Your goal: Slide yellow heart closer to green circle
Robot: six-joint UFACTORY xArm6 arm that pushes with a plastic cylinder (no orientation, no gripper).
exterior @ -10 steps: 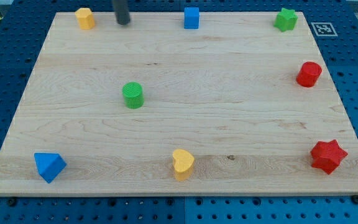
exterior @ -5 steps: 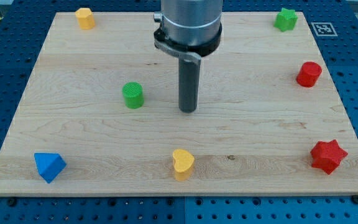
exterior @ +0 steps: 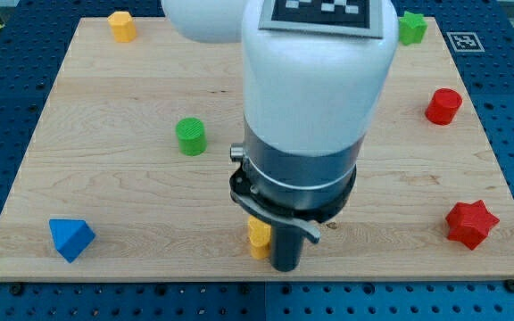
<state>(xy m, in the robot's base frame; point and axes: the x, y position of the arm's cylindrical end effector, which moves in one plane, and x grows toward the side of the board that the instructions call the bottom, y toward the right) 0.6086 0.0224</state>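
The yellow heart [exterior: 258, 238] lies near the board's bottom edge, partly hidden behind my arm; most of it still shows. The green circle [exterior: 190, 136] stands up and to the left of it, well apart. My tip [exterior: 285, 266] is at the bottom edge of the board, right beside the heart on its right side, seemingly touching it. The big white and grey arm body covers the board's middle.
A blue triangle [exterior: 70, 239] lies at bottom left. A red star [exterior: 469, 223] sits at bottom right, a red cylinder [exterior: 443, 106] at right. A green star [exterior: 410, 27] is at top right, a yellow block [exterior: 121, 25] at top left. Wooden board [exterior: 105, 196].
My tip has travelled from the board's top, through its middle, down to the bottom edge beside the yellow heart. The arm now hides the blue block at the top. No block has visibly moved.
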